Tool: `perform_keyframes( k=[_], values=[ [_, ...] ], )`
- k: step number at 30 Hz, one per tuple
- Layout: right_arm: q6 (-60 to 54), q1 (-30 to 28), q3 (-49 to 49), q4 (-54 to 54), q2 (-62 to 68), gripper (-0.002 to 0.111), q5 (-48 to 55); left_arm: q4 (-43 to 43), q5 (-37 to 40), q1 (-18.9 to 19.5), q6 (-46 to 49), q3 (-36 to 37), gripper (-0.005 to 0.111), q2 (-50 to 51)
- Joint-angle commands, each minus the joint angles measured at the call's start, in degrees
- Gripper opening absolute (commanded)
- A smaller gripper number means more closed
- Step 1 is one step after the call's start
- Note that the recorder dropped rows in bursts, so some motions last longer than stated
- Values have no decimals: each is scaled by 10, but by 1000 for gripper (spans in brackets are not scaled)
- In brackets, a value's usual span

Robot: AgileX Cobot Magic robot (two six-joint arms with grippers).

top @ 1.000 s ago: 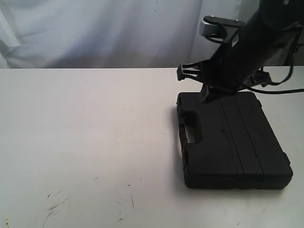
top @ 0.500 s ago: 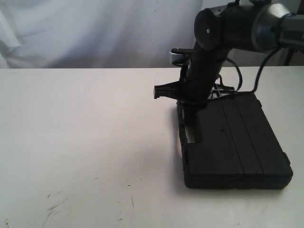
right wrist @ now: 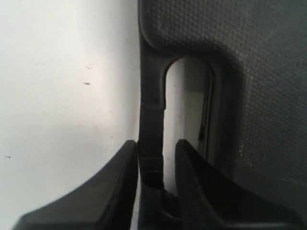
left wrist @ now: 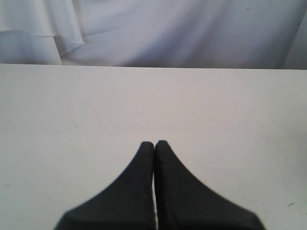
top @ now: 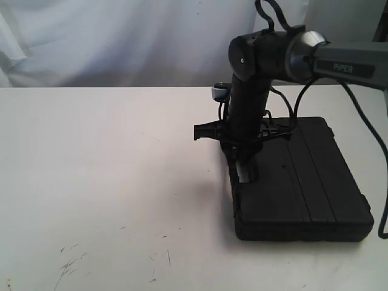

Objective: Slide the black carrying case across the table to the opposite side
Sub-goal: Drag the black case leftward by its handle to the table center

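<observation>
The black carrying case (top: 303,182) lies flat on the right part of the white table (top: 109,170), its handle (top: 233,170) facing left. My right gripper (top: 244,162) points down at that handle. In the right wrist view the gripper (right wrist: 157,146) is open and straddles the handle bar (right wrist: 151,115). One finger is still just above the bar's outer side; the other is just above the handle opening. The case's textured lid (right wrist: 240,72) fills one side of that view. My left gripper (left wrist: 154,143) is shut with nothing in it, over bare table (left wrist: 144,96); the exterior view does not show it.
A white cloth backdrop (top: 121,42) hangs behind the table's far edge. Dark scuffs (top: 70,264) mark the tabletop near the front left. The right arm's cable (top: 382,182) hangs down at the right edge.
My right arm has swung left and lowered from the case's back edge to its handle side, the fingers coming down around the handle. The case has not moved.
</observation>
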Motion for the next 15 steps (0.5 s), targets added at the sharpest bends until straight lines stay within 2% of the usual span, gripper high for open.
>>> perform_keyframes(
  k=[1,15],
  values=[
    [1,0,-6,-7,-1,31,-22,1,-4,-3,0,3,0,-2],
    [8,0,-7,-3,38,31,-34,1,-4,-3,0,3,0,-2]
  ],
)
